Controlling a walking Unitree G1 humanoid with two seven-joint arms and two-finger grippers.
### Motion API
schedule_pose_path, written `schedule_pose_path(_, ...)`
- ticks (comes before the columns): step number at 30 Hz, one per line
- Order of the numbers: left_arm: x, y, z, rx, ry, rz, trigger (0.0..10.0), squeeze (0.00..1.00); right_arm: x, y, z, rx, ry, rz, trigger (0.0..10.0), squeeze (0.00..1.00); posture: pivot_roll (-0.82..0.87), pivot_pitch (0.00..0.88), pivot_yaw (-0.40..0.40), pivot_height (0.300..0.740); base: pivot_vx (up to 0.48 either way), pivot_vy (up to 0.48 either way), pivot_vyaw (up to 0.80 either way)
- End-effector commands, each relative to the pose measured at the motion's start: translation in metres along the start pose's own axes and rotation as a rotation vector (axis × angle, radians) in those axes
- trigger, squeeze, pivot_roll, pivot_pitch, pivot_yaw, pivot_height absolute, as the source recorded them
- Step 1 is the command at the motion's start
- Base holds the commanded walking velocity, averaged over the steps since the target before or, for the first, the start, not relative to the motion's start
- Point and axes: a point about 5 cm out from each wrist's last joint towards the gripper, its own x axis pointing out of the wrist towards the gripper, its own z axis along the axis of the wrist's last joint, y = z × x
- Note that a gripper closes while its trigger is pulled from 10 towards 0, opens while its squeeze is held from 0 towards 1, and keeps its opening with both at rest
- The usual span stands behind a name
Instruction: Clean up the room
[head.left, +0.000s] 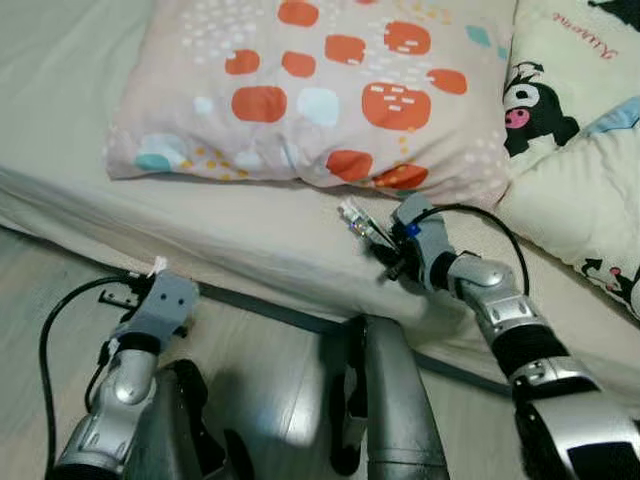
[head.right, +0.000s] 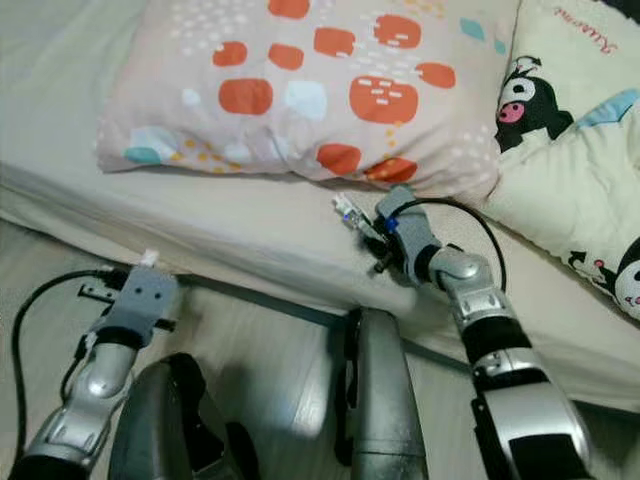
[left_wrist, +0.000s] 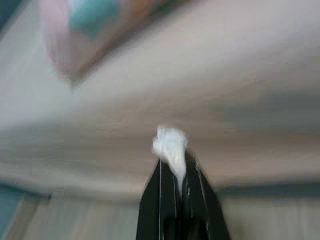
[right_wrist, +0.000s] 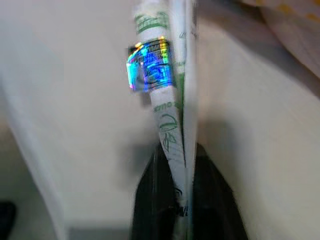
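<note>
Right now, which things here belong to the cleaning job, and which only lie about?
Belong to the job:
- white scrap pinched in the left gripper
- wrapper with a shiny sticker, pinched in the right gripper

Only lying about:
- spotted pillow
- cartoon blanket
- bed

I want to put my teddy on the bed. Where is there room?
Free: the bare sheet left of the spotted pillow, and the strip along the bed edge in front of it. Crowded: the right side, where the right gripper holds a wrapper beside the cartoon blanket.
</note>
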Motion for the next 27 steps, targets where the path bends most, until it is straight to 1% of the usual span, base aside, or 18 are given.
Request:
schedule_pose_path(1,-0.007,-0.008,-0.013,-0.023,0.071,-0.03,0.0,0.0,-0.002,0.007,-0.019,0.075,0.018,-0.005,0.0,0.0,-0.1,0.34,-0.065,0.467,0.0,0.0,0.0)
schedule_pose_path(2,-0.003,-0.012,-0.013,-0.046,0.079,-0.045,0.0,0.0,0.0,0.011,-0.019,0.103,-0.004,-0.006,0.0,0.0,-0.1,0.307,-0.063,0.467,0.0,0.0,0.0)
schedule_pose_path(3,-0.003,-0.012,-0.013,-0.046,0.079,-0.045,0.0,0.0,0.0,0.011,-0.019,0.103,-0.004,-0.006,0.0,0.0,-0.1,0.307,-0.063,0.467,0.0,0.0,0.0)
schedule_pose_path(6,0.003,-0.028,-0.02,-0.086,0.157,-0.12,0.0,0.0,0.007,0.023,-0.012,0.202,-0.124,-0.05,0.0,0.0,-0.11,0.248,-0.058,0.467,0.0,0.0,0.0)
schedule_pose_path(7,0.003,-0.028,-0.02,-0.086,0.157,-0.12,0.0,0.0,0.007,0.023,-0.012,0.202,-0.124,-0.05,0.0,0.0,-0.11,0.248,-0.058,0.467,0.0,0.0,0.0)
schedule_pose_path(8,0.004,-0.029,-0.023,-0.097,0.179,-0.127,0.0,0.0,0.012,0.033,-0.009,0.244,-0.152,-0.047,0.0,0.0,-0.12,0.224,-0.053,0.467,0.0,0.0,0.0)
schedule_pose_path(9,0.004,-0.029,-0.023,-0.097,0.179,-0.127,0.0,0.0,0.012,0.033,-0.009,0.244,-0.152,-0.047,0.0,0.0,-0.12,0.224,-0.053,0.467,0.0,0.0,0.0)
schedule_pose_path(12,0.011,-0.024,-0.029,-0.153,0.24,-0.071,0.0,0.0,0.024,0.07,-0.007,0.295,-0.187,0.039,0.0,0.0,-0.12,0.174,-0.043,0.467,0.0,0.0,0.0)
schedule_pose_path(13,0.011,-0.024,-0.029,-0.153,0.24,-0.071,0.0,0.0,0.024,0.07,-0.007,0.295,-0.187,0.039,0.0,0.0,-0.12,0.174,-0.043,0.467,0.0,0.0,0.0)
schedule_pose_path(14,0.014,-0.019,-0.035,-0.18,0.283,-0.034,2.8,0.0,0.027,0.09,-0.012,0.335,-0.184,0.093,0.0,0.0,-0.11,0.15,-0.036,0.477,0.0,0.0,0.0)
schedule_pose_path(15,0.014,-0.016,-0.04,-0.181,0.315,-0.017,7.8,0.0,0.028,0.104,-0.018,0.362,-0.183,0.122,0.0,0.0,-0.1,0.141,-0.032,0.482,0.0,0.0,0.0)
schedule_pose_path(16,0.014,-0.016,-0.04,-0.181,0.315,-0.017,7.8,0.0,0.028,0.104,-0.018,0.362,-0.183,0.122,0.0,0.0,-0.1,0.141,-0.032,0.482,0.0,0.0,0.0)
schedule_pose_path(17,0.013,-0.013,-0.043,-0.179,0.337,-0.006,8.4,0.0,0.027,0.113,-0.023,0.381,-0.182,0.14,0.0,0.0,-0.1,0.139,-0.03,0.487,0.0,0.0,0.0)
schedule_pose_path(18,0.011,-0.012,-0.048,-0.173,0.361,-0.004,10.0,0.0,0.027,0.122,-0.029,0.402,-0.174,0.152,0.0,0.0,-0.1,0.13,-0.023,0.492,0.0,0.0,0.0)
schedule_pose_path(21,0.007,-0.011,-0.054,-0.165,0.393,-0.004,10.0,0.0,0.026,0.127,-0.034,0.418,-0.164,0.157,0.0,0.0,-0.1,0.125,-0.019,0.497,0.0,0.0,0.0)
schedule_pose_path(23,-0.003,-0.01,-0.072,-0.155,0.501,0.003,10.0,0.0,0.025,0.135,-0.04,0.44,-0.151,0.159,0.0,0.0,-0.1,0.111,-0.016,0.507,0.0,0.0,0.0)
schedule_pose_path(24,-0.003,-0.01,-0.072,-0.155,0.501,0.003,10.0,0.0,0.025,0.135,-0.04,0.44,-0.151,0.159,0.0,0.0,-0.1,0.111,-0.016,0.507,0.0,0.0,0.0)
schedule_pose_path(27,-0.011,-0.01,-0.083,-0.199,0.56,0.024,10.0,0.0,0.024,0.137,-0.04,0.45,-0.152,0.158,0.0,0.0,-0.1,0.101,-0.017,0.517,-0.48,0.0,0.0)
